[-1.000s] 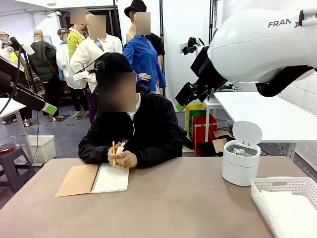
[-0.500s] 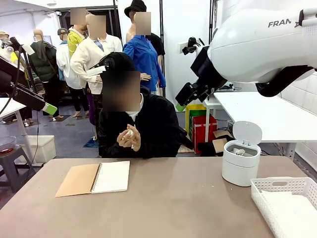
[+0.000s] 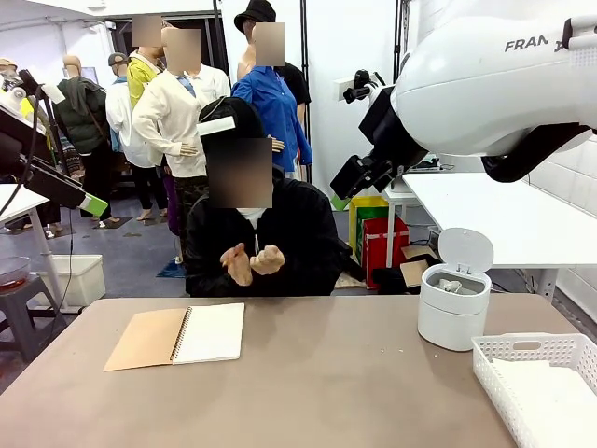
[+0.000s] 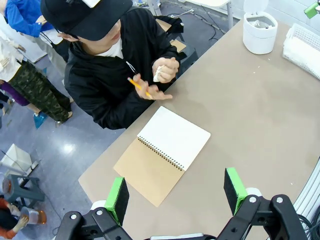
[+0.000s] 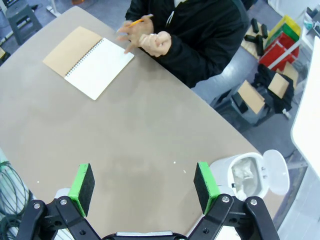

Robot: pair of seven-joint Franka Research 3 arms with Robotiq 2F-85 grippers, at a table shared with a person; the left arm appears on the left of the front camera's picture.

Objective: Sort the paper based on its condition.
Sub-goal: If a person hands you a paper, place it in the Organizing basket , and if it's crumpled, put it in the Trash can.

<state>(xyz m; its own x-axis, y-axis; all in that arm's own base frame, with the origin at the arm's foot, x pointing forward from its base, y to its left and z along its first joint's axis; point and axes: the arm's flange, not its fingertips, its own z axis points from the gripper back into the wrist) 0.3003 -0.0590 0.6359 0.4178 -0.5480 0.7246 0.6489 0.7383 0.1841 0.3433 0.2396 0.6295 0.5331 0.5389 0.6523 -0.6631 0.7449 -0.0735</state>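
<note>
Left end effector (image 4: 176, 196) and right end effector (image 5: 144, 181) hover spread, empty, above the brown table (image 4: 260, 115); by its far edge, a person's hand (image 4: 169, 67) clutches a crumpled white paper wad (image 4: 157, 76).

Only text I can actually make out is "FRAN" in dark capital letters on the big white robot arm (image 3: 485, 84), upper right in the front view. The word gets cut off right after the N.
</note>
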